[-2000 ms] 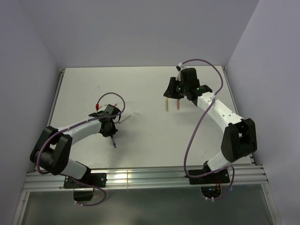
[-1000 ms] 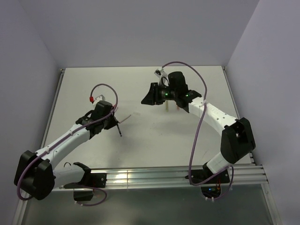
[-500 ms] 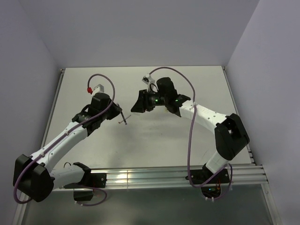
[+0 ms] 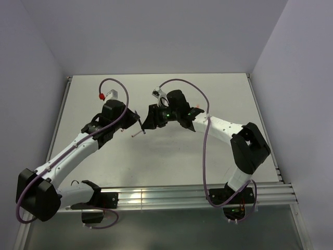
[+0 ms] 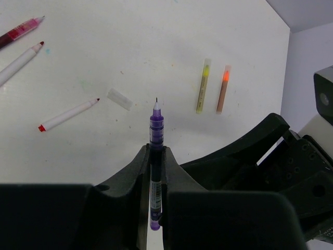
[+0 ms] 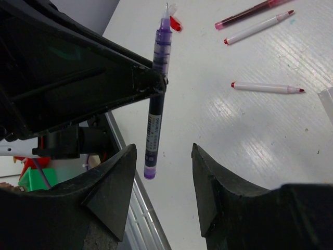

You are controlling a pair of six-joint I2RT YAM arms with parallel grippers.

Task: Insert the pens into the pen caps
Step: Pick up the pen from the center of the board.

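Observation:
My left gripper [image 5: 156, 149] is shut on a pen [image 5: 156, 136] with a black barrel and a purple grip, held off the table with its needle tip pointing away from the wrist. In the top view the left gripper [image 4: 133, 117] and right gripper [image 4: 148, 121] meet above the table's middle. My right gripper [image 6: 164, 151] is open, one finger on each side of the same pen's [image 6: 157, 99] rear end, not touching it. A piece of pale clear tape lies on the table below, and a small red cap [image 6: 176, 24] lies further off.
Other pens lie on the white table [image 4: 171, 156]: an olive-yellow one [image 5: 203, 86], an orange one [image 5: 223, 89], two white ones with red tips [image 5: 67, 114] [image 5: 20, 61] and a dark red one [image 5: 21, 31]. A purple cable with a red plug [image 4: 99, 96] arcs over the left wrist.
The right gripper has swung left to meet the left gripper and has opened wider. The left arm has carried the pen up and to the right.

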